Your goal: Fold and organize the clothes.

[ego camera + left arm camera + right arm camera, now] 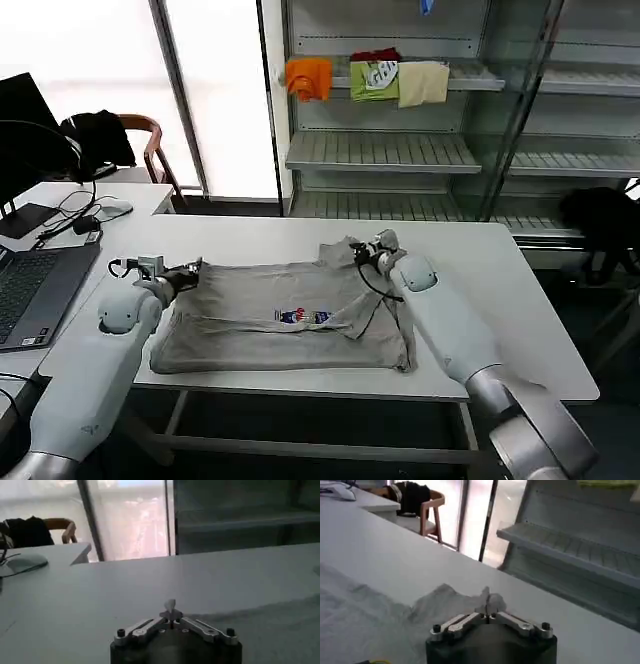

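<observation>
One of the clothes, a light grey short-sleeved shirt (pixel 250 325) with a small multicoloured print (pixel 303 316), lies partly folded on the white table (pixel 480 260). My left gripper (pixel 190 272) is shut on the shirt's far left edge, and a small tuft of cloth (pixel 170 604) sticks out between its tips (pixel 170 613). My right gripper (pixel 358 252) is shut on the far right part of the shirt, where the fabric (pixel 445 600) bunches up in front of its closed tips (pixel 489 611). Both grippers sit low over the table.
A laptop (pixel 30 290) and cables lie on a side desk at the left, beside a chair (pixel 150 140) draped with a black garment. The shelf unit (pixel 400 150) behind the table holds folded orange, green and cream garments. Bare table lies to the right of the shirt.
</observation>
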